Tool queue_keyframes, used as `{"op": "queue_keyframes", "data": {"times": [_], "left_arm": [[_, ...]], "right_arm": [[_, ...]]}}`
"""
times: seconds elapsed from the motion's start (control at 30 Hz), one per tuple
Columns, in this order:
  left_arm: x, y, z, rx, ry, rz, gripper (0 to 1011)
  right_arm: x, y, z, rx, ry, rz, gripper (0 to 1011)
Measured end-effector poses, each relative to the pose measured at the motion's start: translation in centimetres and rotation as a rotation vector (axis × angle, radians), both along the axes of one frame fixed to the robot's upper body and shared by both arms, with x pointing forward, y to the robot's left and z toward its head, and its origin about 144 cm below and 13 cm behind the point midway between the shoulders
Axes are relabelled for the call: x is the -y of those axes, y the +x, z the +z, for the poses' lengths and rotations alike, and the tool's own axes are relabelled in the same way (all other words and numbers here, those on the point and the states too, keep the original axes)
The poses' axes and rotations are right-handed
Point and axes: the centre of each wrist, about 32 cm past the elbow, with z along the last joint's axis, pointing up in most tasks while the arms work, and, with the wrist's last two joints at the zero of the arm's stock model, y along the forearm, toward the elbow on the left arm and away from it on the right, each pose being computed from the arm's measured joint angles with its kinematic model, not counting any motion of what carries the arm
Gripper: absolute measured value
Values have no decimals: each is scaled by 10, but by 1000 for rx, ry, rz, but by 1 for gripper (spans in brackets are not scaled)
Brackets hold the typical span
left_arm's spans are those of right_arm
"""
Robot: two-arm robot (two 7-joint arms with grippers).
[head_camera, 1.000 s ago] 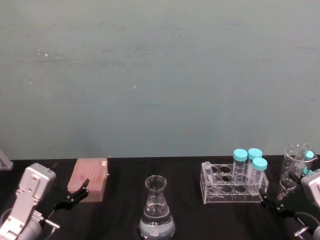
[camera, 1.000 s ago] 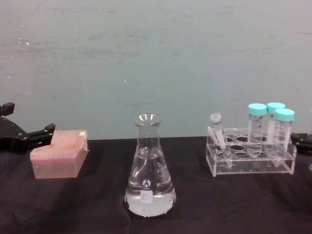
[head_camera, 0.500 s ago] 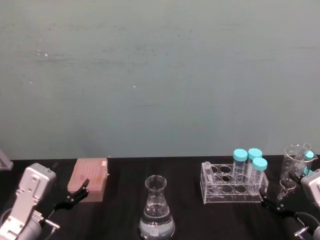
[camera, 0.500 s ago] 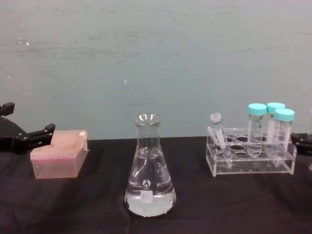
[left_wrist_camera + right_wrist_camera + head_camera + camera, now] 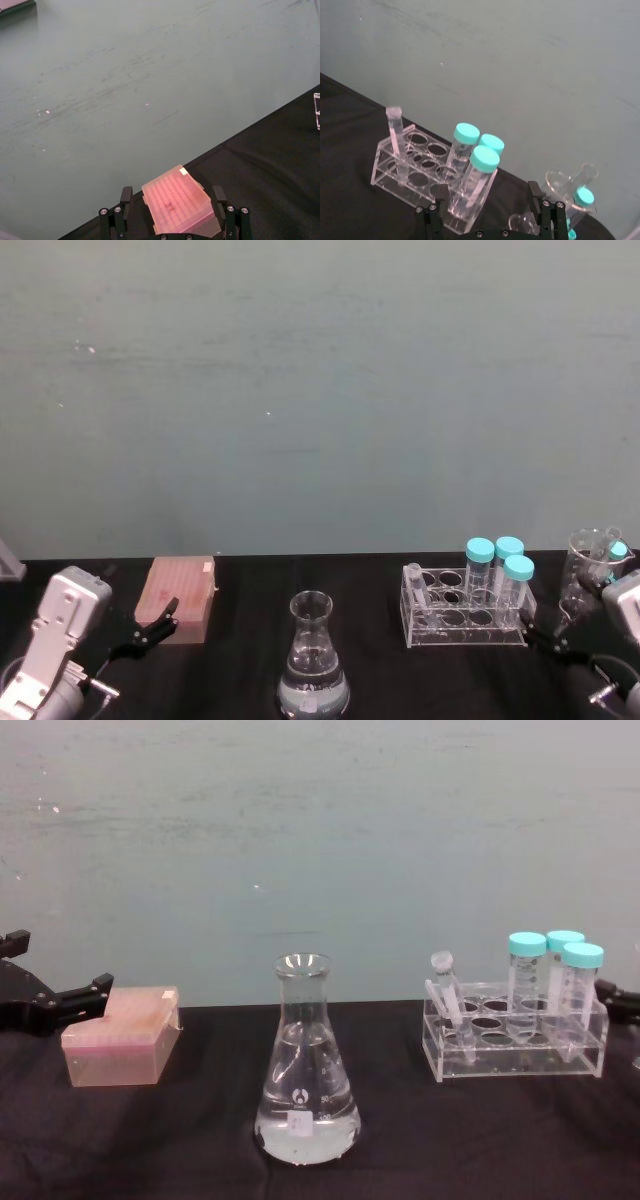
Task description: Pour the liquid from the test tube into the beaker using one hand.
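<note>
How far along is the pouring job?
Nothing looks done yet: the test tube leans in its rack, unheld. The right gripper, open, hovers beside the rack; the left gripper is parked by the pink box. Grasping, lifting and pouring into the conical flask remain.

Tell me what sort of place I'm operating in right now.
Most likely a laboratory bench, perhaps a staged one: a part-filled glass beaker, a clear rack holding the test tube and turquoise-capped tubes, and a pink box, all on a black-covered table.
</note>
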Motion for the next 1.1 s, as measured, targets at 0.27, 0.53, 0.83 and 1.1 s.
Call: {"op": "queue_keyframes", "data": {"times": [0.27, 0.53, 0.83, 1.1], "left_arm": [[0, 0, 0, 0, 0, 0, 1000], [0, 0, 0, 0, 0, 0, 1000], [0, 0, 0, 0, 0, 0, 1000], [0, 0, 0, 0, 0, 0, 1000]], "right_arm": [[-2, 12, 11, 43, 8, 45, 1000], [-9, 21, 21, 82, 5, 108, 1000], [-23, 36, 27, 79, 34, 214, 1000], [-32, 46, 24, 49, 67, 266, 1000]]}}
